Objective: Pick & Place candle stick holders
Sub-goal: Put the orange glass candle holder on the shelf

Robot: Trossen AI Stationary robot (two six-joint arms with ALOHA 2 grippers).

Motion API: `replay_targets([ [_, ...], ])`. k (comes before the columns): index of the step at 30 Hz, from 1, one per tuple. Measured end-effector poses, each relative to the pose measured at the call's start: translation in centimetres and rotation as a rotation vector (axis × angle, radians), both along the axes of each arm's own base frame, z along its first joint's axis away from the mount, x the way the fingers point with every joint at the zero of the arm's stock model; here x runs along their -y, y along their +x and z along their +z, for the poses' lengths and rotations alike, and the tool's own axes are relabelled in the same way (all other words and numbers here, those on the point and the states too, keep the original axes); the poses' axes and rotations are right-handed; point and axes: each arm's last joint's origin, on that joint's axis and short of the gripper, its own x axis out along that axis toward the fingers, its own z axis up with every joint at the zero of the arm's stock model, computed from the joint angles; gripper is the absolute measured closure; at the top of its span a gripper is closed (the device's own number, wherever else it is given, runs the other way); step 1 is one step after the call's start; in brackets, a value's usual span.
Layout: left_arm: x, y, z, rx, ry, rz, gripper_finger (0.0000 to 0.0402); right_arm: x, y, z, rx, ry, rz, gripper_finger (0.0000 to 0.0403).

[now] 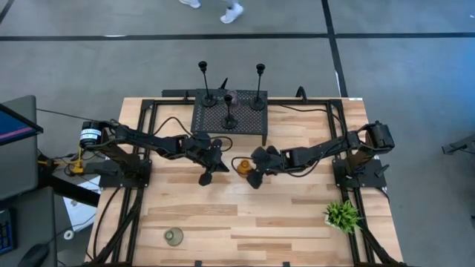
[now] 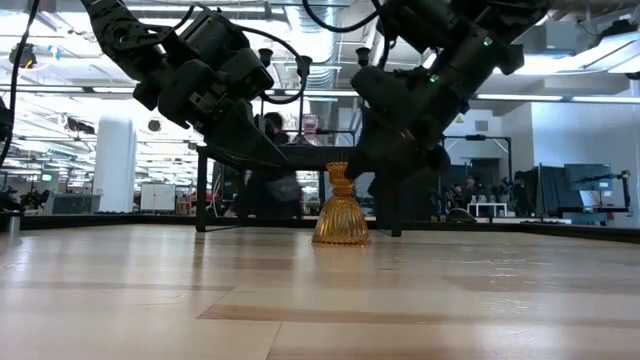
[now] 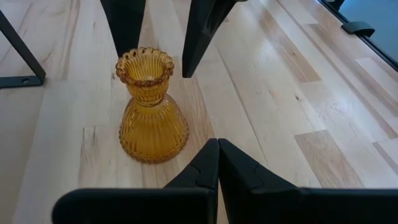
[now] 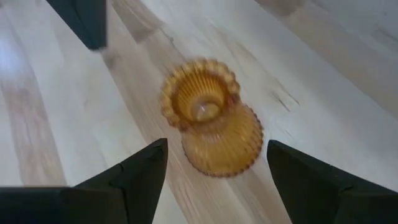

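The grey-green holder [image 1: 174, 236] sits at the table's [image 1: 297, 222] near left. The left gripper [image 3: 217, 163], fingers pressed together and empty, is left of the amber holder [image 1: 241, 165] at mid-table. The right gripper [image 4: 216, 163] is spread wide just right of it, holding nothing. Three black holders [image 1: 229, 111] and a pink one stand on the rack [image 1: 249, 120] beyond.

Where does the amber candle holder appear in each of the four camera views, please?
High view: amber candle holder mid-table, between the two arms, in front of the black rack.
Low view: centre, upright on the table.
Left wrist view: left of centre.
Right wrist view: centre, ahead of the open right end effector.
Shared landmark: the wooden table.
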Motion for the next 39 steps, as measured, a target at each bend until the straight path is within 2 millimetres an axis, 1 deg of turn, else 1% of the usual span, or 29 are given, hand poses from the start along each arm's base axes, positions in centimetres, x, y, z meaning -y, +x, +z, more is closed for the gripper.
replay_targets([
  [12, 0.0, 0.0, 0.0, 0.000, 0.000, 0.000, 0.0395, 0.8, 0.7, 0.3, 0.071, -0.010, -0.006, 0.0137],
  [15, 0.0, 0.0, 0.0, 0.000, 0.000, 0.000, 0.0395, 0.7, 1.0, -0.4, 0.074, -0.003, 0.001, 0.0137],
  [17, 0.0, 0.0, 0.0, 0.000, 0.000, 0.000, 0.0395, 0.5, 1.8, -0.8, 0.118, 0.025, 0.026, 0.0137],
  [20, 0.0, 0.0, 0.0, -0.001, 0.000, 0.000, 0.0395, 0.4, 2.1, -2.9, 0.072, 0.033, 0.040, 0.0137],
  [22, 0.0, 0.0, 0.0, -0.002, 0.000, 0.000, 0.0395, 0.3, 2.7, -3.7, 0.068, 0.030, 0.044, 0.0137],
  [28, 0.0, 0.0, 0.0, -0.003, 0.000, 0.000, 0.0395, 0.2, 3.3, -3.9, 0.065, 0.029, 0.071, 0.0137],
  [34, 0.0, -0.1, -0.1, -0.013, -0.001, 0.000, 0.0395, 0.1, 4.0, -3.0, 0.094, -0.008, 0.114, 0.0137],
  [36, 0.0, -0.1, -0.4, -0.043, 0.004, 0.017, 0.0395, 0.0, 4.2, -2.7, 0.099, -0.030, 0.138, 0.0137],
  [39, -0.3, 0.1, -1.3, -0.085, 0.061, 0.080, 0.0395, 0.0, 4.4, -2.4, 0.100, -0.055, 0.165, 0.0137],
])
